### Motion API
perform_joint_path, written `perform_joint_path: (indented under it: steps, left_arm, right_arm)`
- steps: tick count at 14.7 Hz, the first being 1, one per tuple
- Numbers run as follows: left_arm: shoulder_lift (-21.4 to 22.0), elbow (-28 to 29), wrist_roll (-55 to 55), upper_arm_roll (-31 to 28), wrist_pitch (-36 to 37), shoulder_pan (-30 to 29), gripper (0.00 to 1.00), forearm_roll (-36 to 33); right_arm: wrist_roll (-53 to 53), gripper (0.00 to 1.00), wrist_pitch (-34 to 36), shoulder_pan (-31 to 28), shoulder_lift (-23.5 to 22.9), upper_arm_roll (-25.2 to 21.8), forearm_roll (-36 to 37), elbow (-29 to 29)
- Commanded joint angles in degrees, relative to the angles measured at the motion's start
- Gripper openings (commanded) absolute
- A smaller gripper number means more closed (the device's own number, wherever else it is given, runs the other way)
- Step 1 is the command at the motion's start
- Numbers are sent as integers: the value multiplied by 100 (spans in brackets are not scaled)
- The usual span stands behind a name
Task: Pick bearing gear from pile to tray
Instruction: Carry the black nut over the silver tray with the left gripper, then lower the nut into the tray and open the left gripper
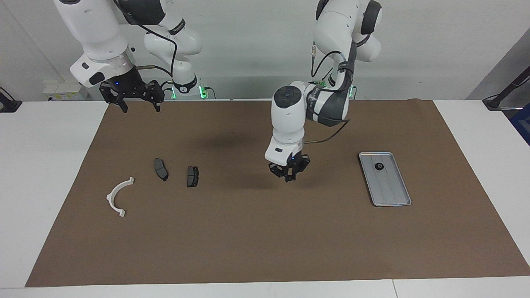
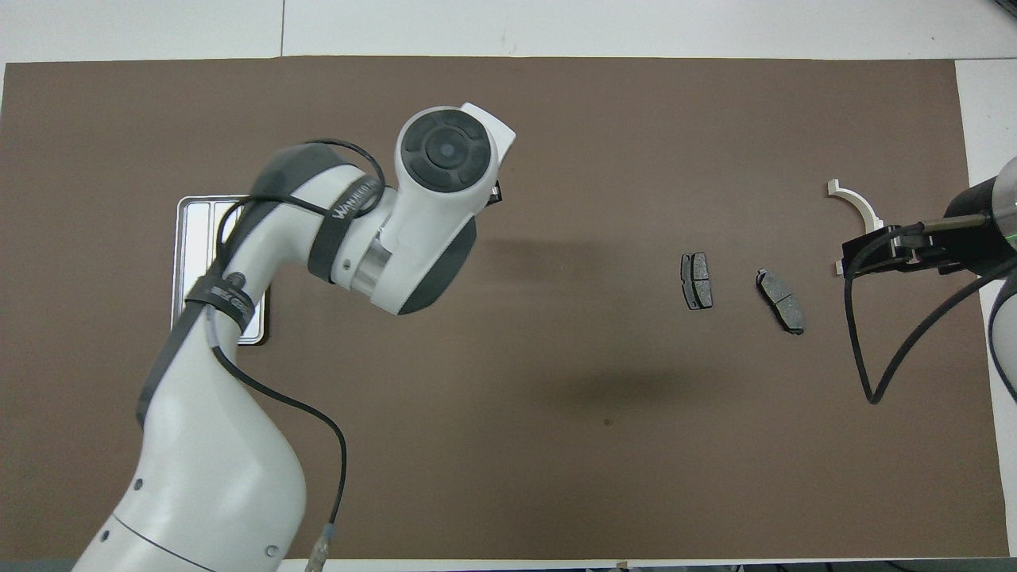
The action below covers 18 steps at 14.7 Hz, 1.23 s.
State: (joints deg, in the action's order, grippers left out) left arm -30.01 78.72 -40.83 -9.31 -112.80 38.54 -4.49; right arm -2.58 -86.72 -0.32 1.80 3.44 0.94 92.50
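My left gripper [image 1: 288, 177] hangs just above the middle of the brown mat, shut on a small dark bearing gear that barely shows between the fingertips. In the overhead view the left wrist hides the gripper and what it holds. The silver tray [image 1: 374, 154] lies toward the left arm's end, with one black round gear [image 1: 379, 166] in it; the left arm covers much of the tray [image 2: 182, 238] from above. My right gripper [image 1: 140, 108] waits open, raised over the right arm's end of the mat. The pile lies toward the right arm's end.
The pile holds two dark brake pads [image 1: 161, 169] [image 1: 192, 176] and a white half-ring bracket [image 1: 119, 196]. From above, the right gripper [image 2: 862, 256] overlaps one end of the bracket [image 2: 854, 202]. The brown mat [image 1: 248, 240] covers most of the table.
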Motion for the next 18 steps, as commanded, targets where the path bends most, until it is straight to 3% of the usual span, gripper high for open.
perform_joint_path:
  steps: [1,5,8,11,18]
  left_arm:
    - [20,-358,1142,87,390,-958,0,44]
    - [732,177,4146,52,680,-2760,0,818]
    - [1189,1141,5486,43,445,-3422,0,1054]
    - [1638,2591,5551,52,-1081,-3353,0,1117]
    - [1498,3350,5243,61,-2279,-3010,0,1126]
  right_arm:
    - [118,100,-117,110,101,-194,-121,119]
    - [126,100,-117,155,101,-230,-121,119]
    - [127,100,-126,111,101,-230,-121,119]
    - [127,100,-126,111,101,-221,-121,119]
    - [109,100,-372,146,92,-212,-129,128]
